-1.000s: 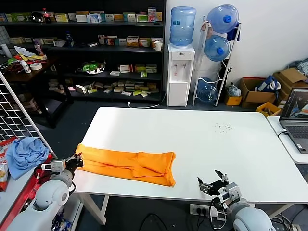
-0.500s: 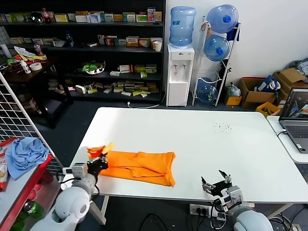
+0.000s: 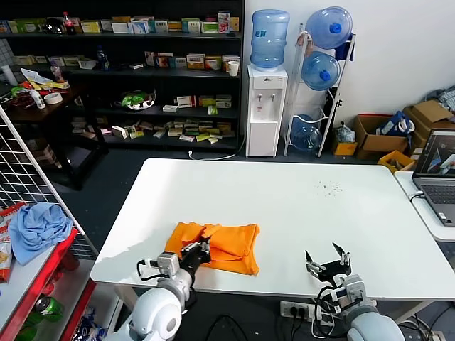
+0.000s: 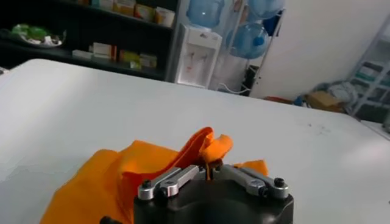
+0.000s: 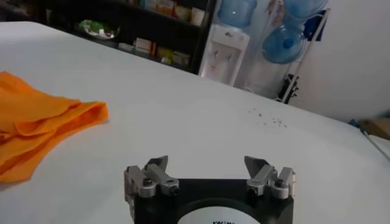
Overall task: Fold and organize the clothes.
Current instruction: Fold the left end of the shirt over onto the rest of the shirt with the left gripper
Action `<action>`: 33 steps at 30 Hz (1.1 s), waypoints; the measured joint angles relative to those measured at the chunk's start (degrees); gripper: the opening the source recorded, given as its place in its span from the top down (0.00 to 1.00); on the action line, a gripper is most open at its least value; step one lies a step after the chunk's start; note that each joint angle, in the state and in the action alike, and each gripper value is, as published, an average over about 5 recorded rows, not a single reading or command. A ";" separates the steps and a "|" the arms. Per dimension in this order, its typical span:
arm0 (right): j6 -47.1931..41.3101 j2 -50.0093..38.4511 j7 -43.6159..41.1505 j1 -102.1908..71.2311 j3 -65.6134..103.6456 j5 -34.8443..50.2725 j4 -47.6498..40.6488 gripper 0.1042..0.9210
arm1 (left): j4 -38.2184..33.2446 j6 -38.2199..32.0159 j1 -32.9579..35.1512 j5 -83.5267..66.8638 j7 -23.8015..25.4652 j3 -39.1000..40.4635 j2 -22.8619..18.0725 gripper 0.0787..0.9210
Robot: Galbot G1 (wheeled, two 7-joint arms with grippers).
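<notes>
The bright orange T-shirt (image 3: 224, 244) lies bunched in a short folded bundle near the front edge of the white table (image 3: 298, 206). My left gripper (image 3: 197, 250) is shut on the shirt's left end and holds it over the middle of the bundle. In the left wrist view the jaws pinch an orange fold (image 4: 210, 149) of the shirt. My right gripper (image 3: 329, 263) is open and empty at the table's front edge, to the right of the shirt. The right wrist view shows the shirt (image 5: 42, 125) off to one side.
A red cart with a light blue cloth (image 3: 35, 227) stands at the left beside a white wire rack (image 3: 28, 170). A laptop (image 3: 437, 174) sits on a side table at the right. Shelves and water bottles stand beyond the table.
My left gripper has carried the shirt's left end to the right, over the rest of the shirt, shortening the long strip into a compact bundle. The right gripper has shifted slightly right.
</notes>
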 measured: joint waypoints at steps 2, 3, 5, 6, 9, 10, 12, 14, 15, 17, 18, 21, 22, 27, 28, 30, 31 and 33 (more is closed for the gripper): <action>0.29 0.11 0.09 0.03 0.17 -0.03 -0.21 0.12 | 0.58 0.00 -0.88 0.17 -0.04 1.40 -1.21 0.96; 0.40 0.18 0.13 0.08 0.21 -0.05 -0.33 0.12 | 0.82 -0.01 -1.29 0.28 -0.05 2.06 -1.78 0.96; 0.55 0.30 0.18 0.25 0.22 -0.10 -0.55 0.12 | 1.34 -0.05 -2.08 0.54 0.02 3.32 -2.86 0.96; 0.59 0.37 0.20 0.34 0.19 -0.11 -0.65 0.12 | 1.64 -0.11 -2.47 0.72 0.12 3.91 -3.34 0.96; 0.61 0.59 0.25 0.70 0.00 -0.11 -0.89 0.12 | 2.78 -0.50 -3.55 1.51 0.73 5.59 -4.54 0.95; 0.59 0.66 0.27 0.82 -0.09 -0.10 -0.96 0.12 | 3.25 -0.73 -3.90 1.85 1.03 6.15 -4.89 0.93; 0.53 0.75 0.32 1.09 -0.28 -0.05 -1.10 0.12 | 4.28 -1.32 -4.54 2.59 1.73 7.24 -5.48 0.88; 0.43 0.79 0.35 1.35 -0.46 -0.01 -1.23 0.12 | 5.38 -2.00 -5.06 3.25 2.53 8.28 -5.86 0.81; 0.37 0.81 0.37 1.48 -0.55 0.02 -1.29 0.12 | 5.95 -2.37 -5.26 3.54 2.97 8.78 -5.95 0.78; 0.24 0.89 0.41 1.75 -0.73 0.12 -1.37 0.12 | 7.03 -3.18 -5.47 4.08 3.92 9.80 -6.01 0.71; 0.17 0.94 0.43 1.88 -0.81 0.19 -1.39 0.12 | 7.55 -3.64 -5.50 4.38 4.45 10.31 -6.01 0.68; -0.07 1.04 0.48 2.20 -1.07 0.36 -1.41 0.12 | 8.74 -5.18 -5.43 5.26 6.12 11.60 -5.86 0.57; -0.15 1.04 0.48 2.28 -1.15 0.40 -1.41 0.12 | 8.99 -5.74 -5.37 5.49 6.68 11.89 -5.75 0.54; -0.54 1.02 0.61 2.77 -1.57 0.59 -1.35 0.12 | 9.07 -8.86 -4.83 6.05 9.30 12.45 -4.83 0.37; -0.62 1.05 0.63 2.86 -1.66 0.60 -1.31 0.12 | 8.83 -9.58 -4.69 6.11 9.80 12.40 -4.55 0.34; -0.73 1.12 0.66 2.99 -1.86 0.60 -1.22 0.12 | 8.11 -11.05 -4.40 6.18 10.74 12.10 -3.92 0.27; -0.76 1.14 0.66 3.02 -1.93 0.59 -1.18 0.12 | 7.65 -11.80 -4.24 6.19 11.17 11.82 -3.57 0.23; -0.78 1.15 0.66 3.05 -2.06 0.57 -1.16 0.12 | 6.59 -13.35 -3.86 6.08 11.84 10.98 -2.77 0.17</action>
